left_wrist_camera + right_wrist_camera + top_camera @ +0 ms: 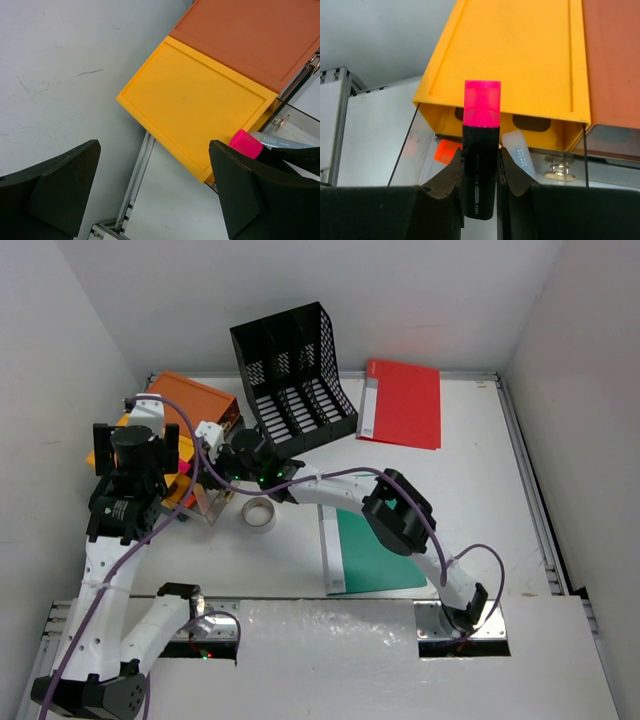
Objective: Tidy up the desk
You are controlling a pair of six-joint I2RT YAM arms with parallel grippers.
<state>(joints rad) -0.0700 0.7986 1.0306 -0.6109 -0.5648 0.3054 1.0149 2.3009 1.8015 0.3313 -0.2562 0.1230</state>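
Observation:
The white desk (470,490) holds an orange-yellow drawer box (190,398) at the far left. Its clear drawer (420,145) is pulled out, with an orange item (445,150) and a white tube (517,152) inside. My right gripper (481,160) is shut on a highlighter (481,185) with a black body and pink cap, held tilted over the open drawer. In the top view this gripper (215,462) reaches across to the box. The pink cap also shows in the left wrist view (246,144). My left gripper (152,185) is open and empty, above the box's yellow top (195,105).
A black mesh file rack (292,375) stands at the back middle. A red folder (402,402) lies at the back right. A green folder (375,550) lies under the right arm. A tape roll (258,514) sits next to the drawer. The side wall (60,75) is close on the left.

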